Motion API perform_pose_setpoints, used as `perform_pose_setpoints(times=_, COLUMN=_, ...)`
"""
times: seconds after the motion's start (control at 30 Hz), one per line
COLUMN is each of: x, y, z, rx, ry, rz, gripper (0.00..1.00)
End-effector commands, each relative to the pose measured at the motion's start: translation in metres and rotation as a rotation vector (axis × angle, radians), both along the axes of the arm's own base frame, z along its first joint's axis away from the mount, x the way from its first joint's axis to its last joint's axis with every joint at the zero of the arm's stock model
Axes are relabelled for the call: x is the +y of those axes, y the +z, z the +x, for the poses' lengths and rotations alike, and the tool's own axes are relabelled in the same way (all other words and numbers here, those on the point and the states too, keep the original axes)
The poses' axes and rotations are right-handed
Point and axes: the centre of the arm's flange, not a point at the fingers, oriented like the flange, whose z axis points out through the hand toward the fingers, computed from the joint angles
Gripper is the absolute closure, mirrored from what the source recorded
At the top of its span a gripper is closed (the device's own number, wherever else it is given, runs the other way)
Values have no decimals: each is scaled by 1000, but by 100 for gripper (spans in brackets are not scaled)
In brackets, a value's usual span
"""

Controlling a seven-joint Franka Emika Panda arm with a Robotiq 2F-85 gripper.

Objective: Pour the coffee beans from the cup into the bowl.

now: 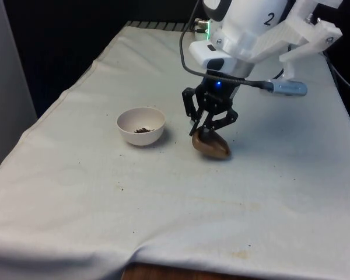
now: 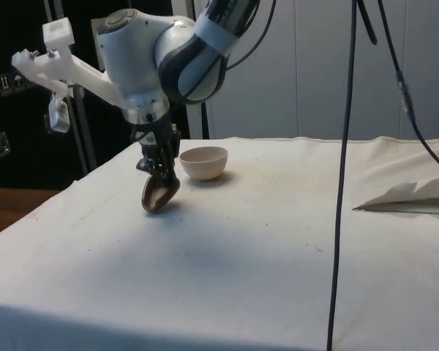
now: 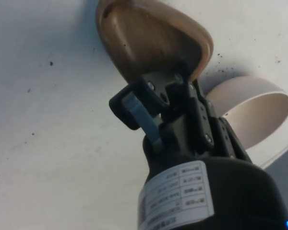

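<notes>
Now the gripper (image 1: 209,125) has its jaws pinching the rim of the brown wooden cup (image 1: 212,146), tipped on its side low over the cloth-covered surface (image 1: 268,192), at three o'clock from the white bowl (image 1: 141,125) in the front view. Beans (image 1: 143,130) lie in the bowl. The cup looks emptied; righting it gently and setting it down seems best.

Brown wooden cup (image 1: 211,145) tipped on cloth, beside white bowl (image 1: 140,125) w/ few beans (image 1: 142,130).
</notes>
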Motion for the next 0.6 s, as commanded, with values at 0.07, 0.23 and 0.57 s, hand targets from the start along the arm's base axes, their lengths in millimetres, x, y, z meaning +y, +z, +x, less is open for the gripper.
perform_pose_setpoints(times=0.07, x=0, y=-2, z=1, rx=0, ry=7, rz=44, gripper=99)
perform_pose_setpoints(times=0.23, x=0, y=-2, z=2, rx=-3, ry=9, rz=66, gripper=99)
perform_pose_setpoints(times=0.57, x=0, y=-5, z=3, rx=-7, ry=15, rz=122, gripper=99)
